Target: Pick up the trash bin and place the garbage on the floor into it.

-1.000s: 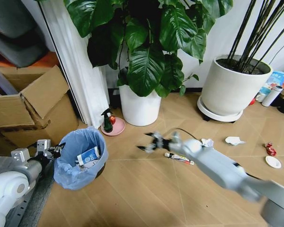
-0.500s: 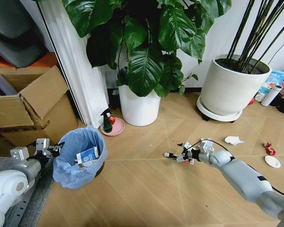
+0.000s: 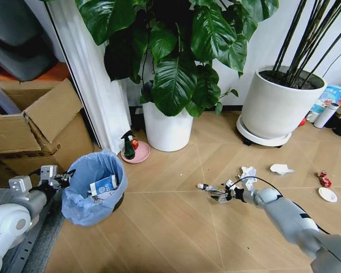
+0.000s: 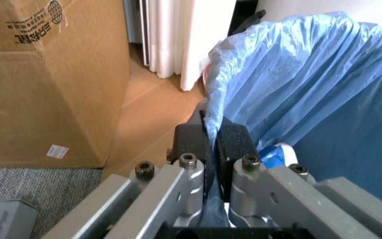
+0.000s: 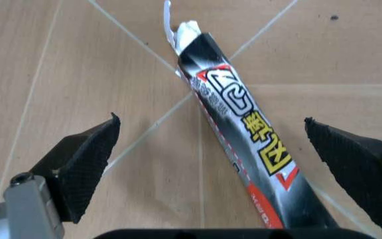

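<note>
At the left, the left gripper [image 4: 212,149] is clamped on the blue-bagged rim of the trash bin [image 3: 94,187], which stands on the floor beside a cardboard box [image 3: 37,133]. Farther right, the right gripper [image 5: 228,167] hangs spread wide over a long flattened tube box [image 5: 247,142] on the floor. For a sound grip it should drop squarely, one pad on each long side, before closing.

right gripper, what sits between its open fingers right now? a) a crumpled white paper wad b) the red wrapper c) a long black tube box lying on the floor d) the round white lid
c: the right gripper is spread wide over the long black tube box, which lies flat on the wooden floor.
</note>
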